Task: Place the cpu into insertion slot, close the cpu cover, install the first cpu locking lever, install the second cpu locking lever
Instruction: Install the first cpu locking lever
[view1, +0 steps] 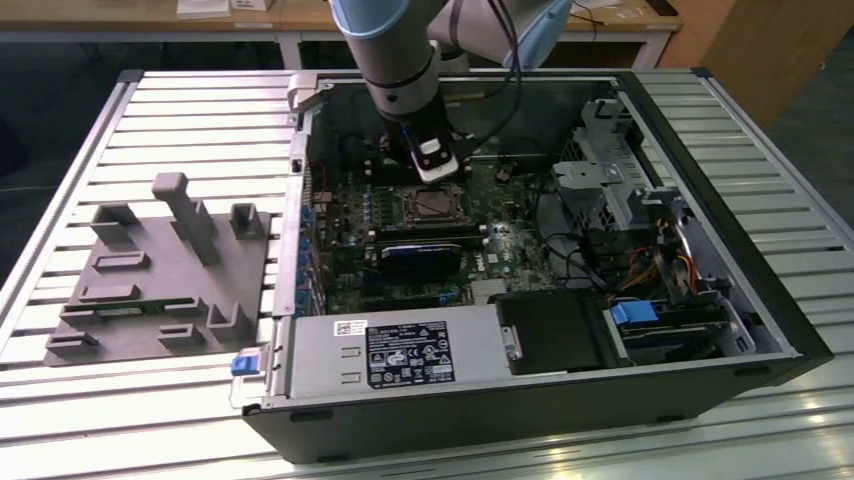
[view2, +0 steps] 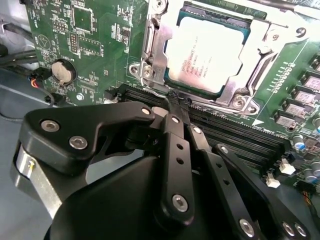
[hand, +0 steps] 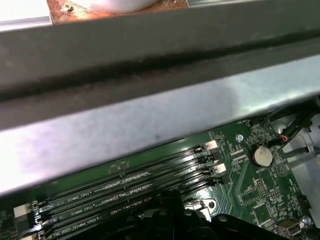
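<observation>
Slatted metal table carries an open computer case. Cpu sits in insertion slot, framed by lowered cpu cover. Gripper fingers are pressed together at the socket edge; the tips hide their contact point.

We see an open computer case on a slatted surface, a grey moulded fixture at the exterior view's left, black memory slots and a coin battery on its motherboard.

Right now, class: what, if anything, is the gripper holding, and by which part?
Nothing visibly held: the gripper is shut, its tips at the cpu cover's edge.
</observation>
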